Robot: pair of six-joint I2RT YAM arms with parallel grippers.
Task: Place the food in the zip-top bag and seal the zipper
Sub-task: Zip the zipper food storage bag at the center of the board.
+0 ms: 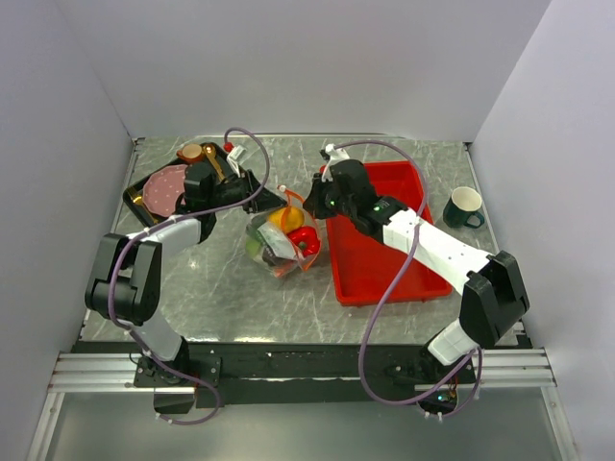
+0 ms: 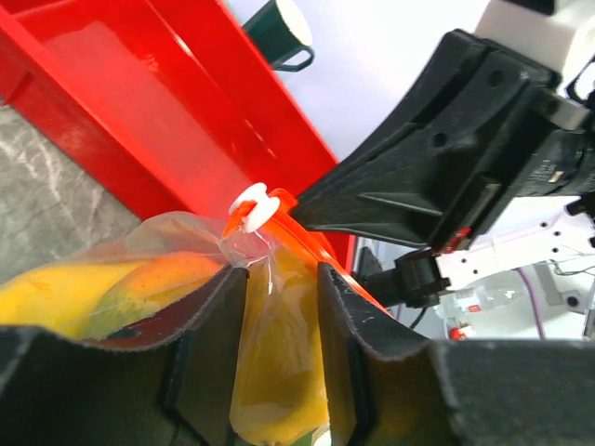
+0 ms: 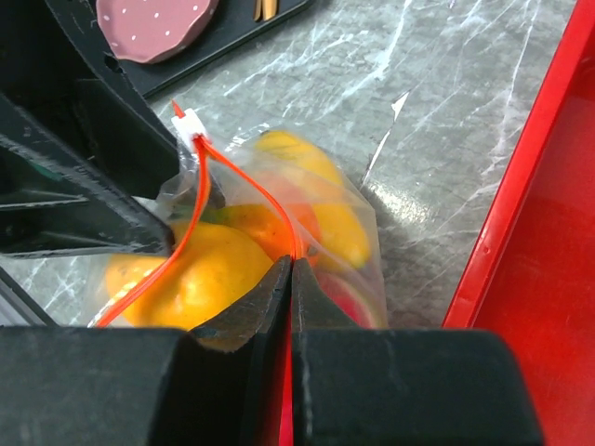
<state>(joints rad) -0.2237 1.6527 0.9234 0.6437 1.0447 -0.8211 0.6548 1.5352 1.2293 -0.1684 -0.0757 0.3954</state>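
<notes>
The zip-top bag (image 1: 279, 240) lies between the arms with the food in it: a yellow fruit (image 3: 195, 279), an orange piece (image 3: 256, 228) and a red piece (image 1: 306, 240). The zipper (image 3: 200, 186) runs from a white slider (image 3: 189, 124) in two strips that spread apart. My right gripper (image 3: 293, 265) is shut on one zipper strip at the bag's mouth. My left gripper (image 2: 282, 279) is at the slider (image 2: 253, 206) end. Its jaws stand a little apart with the bag's film between them.
A red tray (image 1: 384, 250) lies right of the bag, under my right arm. A dark green mug (image 1: 464, 206) stands at the far right. A black tray with a pink plate (image 1: 163, 187) sits at the back left, behind my left arm.
</notes>
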